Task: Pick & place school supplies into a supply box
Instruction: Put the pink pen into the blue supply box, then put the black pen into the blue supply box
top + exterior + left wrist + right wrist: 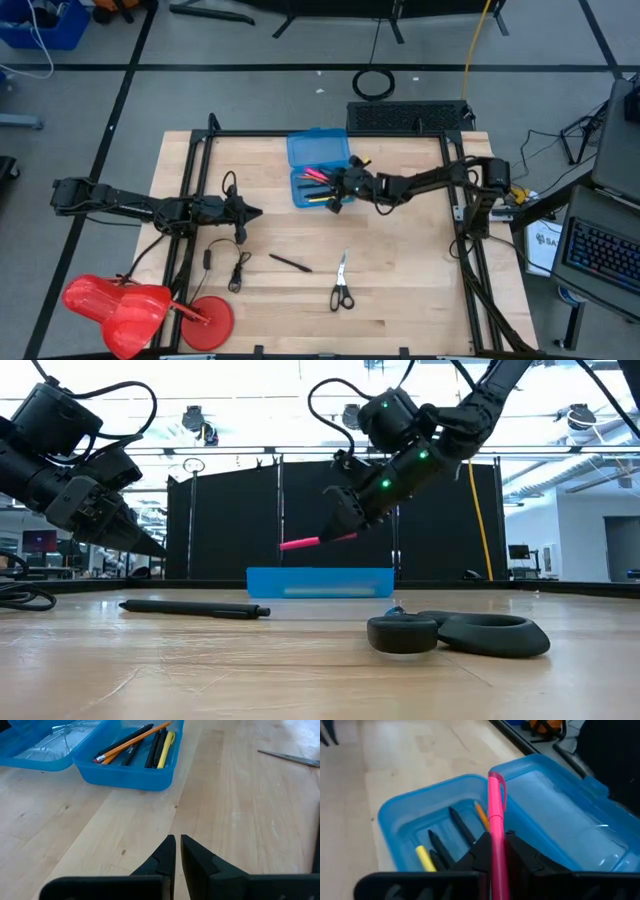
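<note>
Above the open blue pencil case, the right gripper was clenched on a pink pen, holding it clear of the tray with its free end pointing across the case. Inside the tray already lay a yellow pen, an orange pencil and some black pens. Nearer the front of the table, a black pen and the scissors waited on the wood, well apart from the case. The left gripper hung over bare table on its own side, fingers pressed together with nothing between them.

The risk, as I judged it, lay in the drop. The pen sat tilted in the grip and high above the tray, so letting go from there could send it bouncing off the rim or onto the lid half. Lowering too steeply might jam its tip against the pens already inside.
</note>
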Controlling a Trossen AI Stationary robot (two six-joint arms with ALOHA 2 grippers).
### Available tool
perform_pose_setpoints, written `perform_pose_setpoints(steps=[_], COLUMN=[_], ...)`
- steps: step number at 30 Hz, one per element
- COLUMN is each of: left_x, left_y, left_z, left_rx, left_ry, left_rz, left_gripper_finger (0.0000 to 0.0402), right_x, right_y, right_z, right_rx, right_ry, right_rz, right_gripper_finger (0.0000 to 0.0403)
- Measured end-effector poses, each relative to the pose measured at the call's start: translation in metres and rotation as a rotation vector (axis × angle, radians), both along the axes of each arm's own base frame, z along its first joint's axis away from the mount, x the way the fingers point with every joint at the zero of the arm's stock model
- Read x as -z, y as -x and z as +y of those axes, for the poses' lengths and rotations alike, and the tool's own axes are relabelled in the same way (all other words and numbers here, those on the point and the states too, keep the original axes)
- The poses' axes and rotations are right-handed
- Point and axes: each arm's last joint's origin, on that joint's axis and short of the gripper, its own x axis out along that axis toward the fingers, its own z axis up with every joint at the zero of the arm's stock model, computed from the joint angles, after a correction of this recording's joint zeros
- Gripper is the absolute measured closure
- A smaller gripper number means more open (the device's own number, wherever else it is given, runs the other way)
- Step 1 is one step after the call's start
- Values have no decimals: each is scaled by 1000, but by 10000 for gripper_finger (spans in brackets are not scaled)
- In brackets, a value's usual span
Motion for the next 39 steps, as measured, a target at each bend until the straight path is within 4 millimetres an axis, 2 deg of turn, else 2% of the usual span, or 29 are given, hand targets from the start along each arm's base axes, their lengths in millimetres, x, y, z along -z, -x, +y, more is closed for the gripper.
perform_pose_setpoints(steps=[5,14,25,29,39], left_x=[0,0,0,0,0], left_y=[0,0,0,0,0], left_z=[0,0,0,0,0], left_rx=[0,-1,-13,-30,-29], left_ry=[0,0,15,43,43], left_rz=[0,0,-2,-12,-12], left_gripper_finger=[371,371,371,371,371], right_x=[-1,-2,-5,-9,-31], right_y=[0,-1,-3,-8,-20], right_z=[-1,-1,4,19,79], right_rx=[10,14,-3,-53,-231], right_ry=[-6,0,11,33,84], right_rz=[-12,-30,-58,-101,-322], right_gripper_finger=[360,361,293,278,282])
